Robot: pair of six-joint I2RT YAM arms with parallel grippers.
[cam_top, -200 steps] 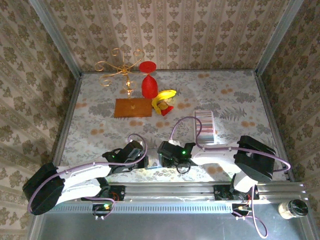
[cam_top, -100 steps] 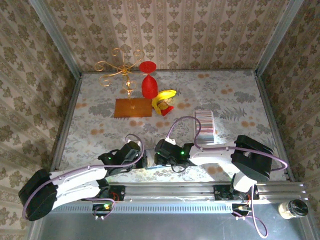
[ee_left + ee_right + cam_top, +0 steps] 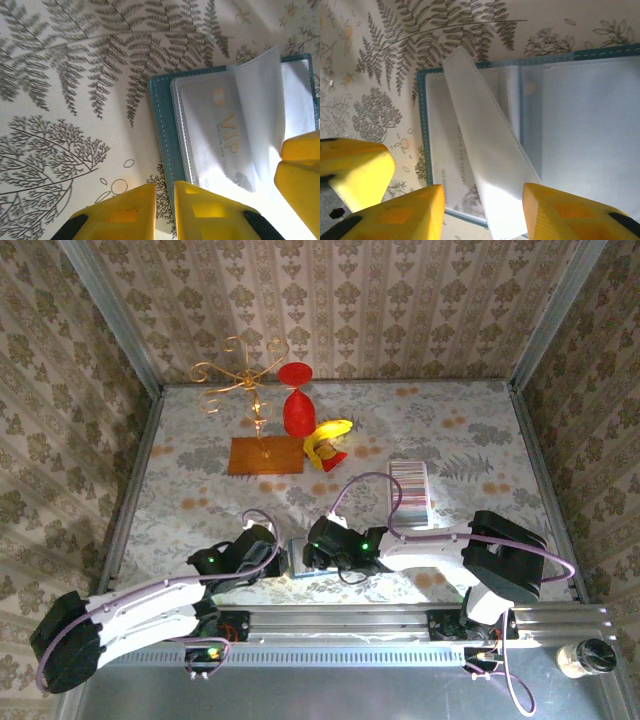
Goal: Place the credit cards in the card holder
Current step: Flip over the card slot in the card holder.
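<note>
Two grippers crowd the middle of the table's near edge, both over the teal pouch. The left gripper has its fingers drawn nearly together, just a slit, right at the pouch's left border. Whether they nip that border I can't tell. The right gripper stands spread, straddling a clear sleeve that's lifted off the page. Under the plastic lies a pale card marked VIP, tucked in the pouch. The card holder is the pouch itself; that striped ribbed tray sits right of centre, well apart from all this.

Looks to me like they're working at the holder's sleeves. To do it well, the left should pin the pouch so it doesn't skate across the table. The right should handle the floppy sleeve alone, and leave the card flat in the pocket.

Against a second ago, the left arm has swung back toward the near-left corner and the right gripper has edged left. The pouch now shows pale between them.
</note>
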